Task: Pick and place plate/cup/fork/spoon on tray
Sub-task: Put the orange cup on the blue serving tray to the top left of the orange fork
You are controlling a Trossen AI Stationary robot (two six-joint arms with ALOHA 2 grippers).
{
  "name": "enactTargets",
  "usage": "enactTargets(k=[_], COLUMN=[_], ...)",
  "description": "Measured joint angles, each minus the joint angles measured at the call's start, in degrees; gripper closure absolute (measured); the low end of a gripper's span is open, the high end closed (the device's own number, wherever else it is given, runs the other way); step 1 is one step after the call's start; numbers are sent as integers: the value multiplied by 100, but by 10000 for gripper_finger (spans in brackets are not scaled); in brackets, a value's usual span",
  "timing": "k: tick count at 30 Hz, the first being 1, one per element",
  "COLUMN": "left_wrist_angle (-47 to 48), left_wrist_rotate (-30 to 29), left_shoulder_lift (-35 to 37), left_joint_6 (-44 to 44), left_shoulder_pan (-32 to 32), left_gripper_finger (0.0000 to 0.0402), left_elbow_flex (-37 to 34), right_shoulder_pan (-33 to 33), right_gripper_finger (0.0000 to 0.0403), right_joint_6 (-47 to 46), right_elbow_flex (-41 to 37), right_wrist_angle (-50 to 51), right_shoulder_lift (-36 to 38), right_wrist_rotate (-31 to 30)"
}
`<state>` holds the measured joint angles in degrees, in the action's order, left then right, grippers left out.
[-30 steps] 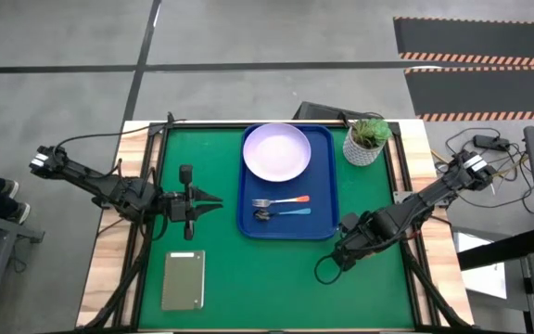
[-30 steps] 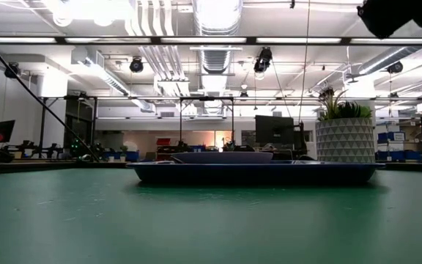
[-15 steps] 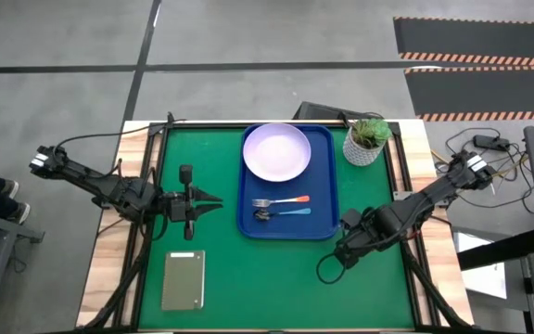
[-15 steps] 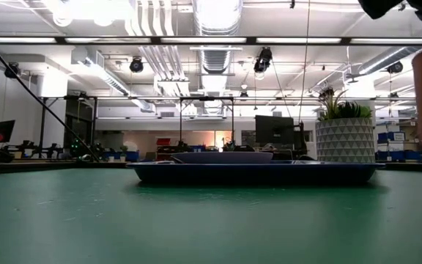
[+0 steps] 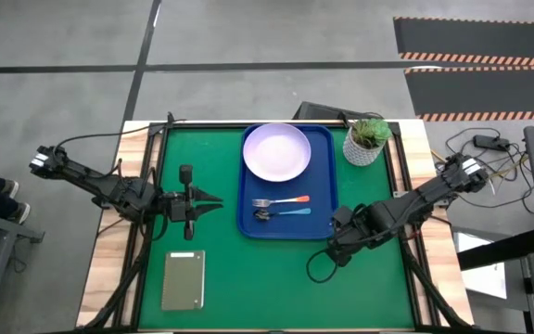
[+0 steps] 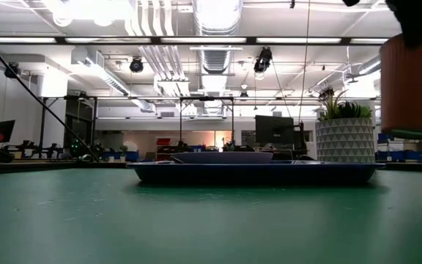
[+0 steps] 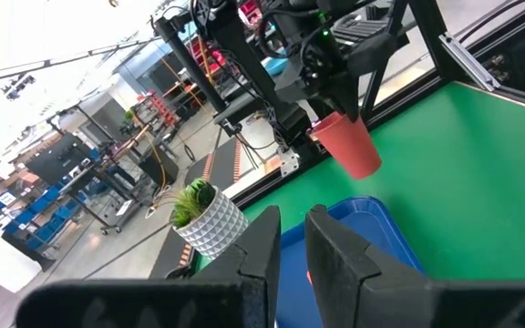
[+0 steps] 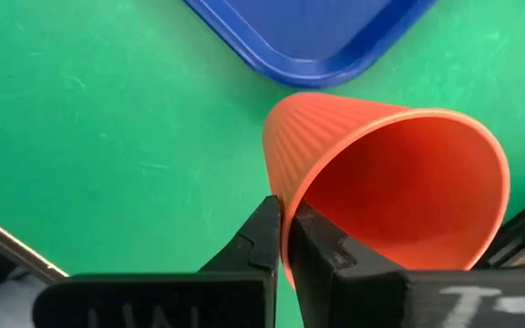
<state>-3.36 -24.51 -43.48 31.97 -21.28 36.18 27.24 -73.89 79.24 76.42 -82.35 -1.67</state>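
Observation:
My right gripper point(image 5: 334, 243) is shut on the red-orange cup point(image 8: 390, 182), just off the near right corner of the dark blue tray point(image 5: 327, 186). The cup also shows in the left wrist view point(image 7: 349, 146) and the low view point(image 6: 414, 81); in the high view the gripper hides it. The lavender plate point(image 5: 276, 152) lies on the tray's far half. The orange-handled fork point(image 5: 283, 200) and the blue-handled spoon point(image 5: 284, 213) lie side by side on its near half. My left gripper point(image 5: 213, 201) waits shut and empty, left of the tray. My right gripper pinches the cup's wall at the rim point(image 8: 285, 214), one finger inside the cup point(image 8: 322, 251) and one outside point(image 8: 261, 241). The cup is lifted clear of the table and tilted, its base pointing down and away from the fingers.
A white pot with a green plant point(image 5: 364, 144) stands right of the tray's far right corner. A grey slab point(image 5: 183, 278) lies near the table's near left corner. Green mat lies bare between the slab and the tray.
My right gripper has carried the cup up and toward the table's left, closer to the tray's near right corner. The cup has risen higher above the table and stays in the hold.

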Motion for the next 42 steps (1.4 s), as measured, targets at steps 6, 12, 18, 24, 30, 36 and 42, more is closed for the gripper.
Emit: enactTargets(k=[6,12,18,24,30,36,42], left_wrist_angle=[-2,0,2,0,0,2,7], left_wrist_rotate=[1,1,2,0,0,0,0], left_shoulder_lift=[0,0,0,0,0,2,2], left_joint_6=[2,2,2,2,1,2,2], left_shoulder_pan=[0,0,0,0,0,0,0], left_gripper_finger=[366,366,366,366,366,366,366], left_elbow_flex=[0,0,0,0,0,0,0], right_shoulder_pan=[-270,-494,-644,-877,-1236,-1570,-1856], right_gripper_finger=[394,394,394,394,394,394,394], right_joint_6=[662,1162,1932,2819,3809,5010,6040], right_elbow_flex=[462,1026,1432,2057,2956,3939,4712], right_wrist_angle=[115,397,400,397,402,422,460], right_shoulder_lift=[-365,-649,-899,-1270,-1853,-2549,-3161], right_wrist_rotate=[7,-5,-293,-630,-647,-635,-593])
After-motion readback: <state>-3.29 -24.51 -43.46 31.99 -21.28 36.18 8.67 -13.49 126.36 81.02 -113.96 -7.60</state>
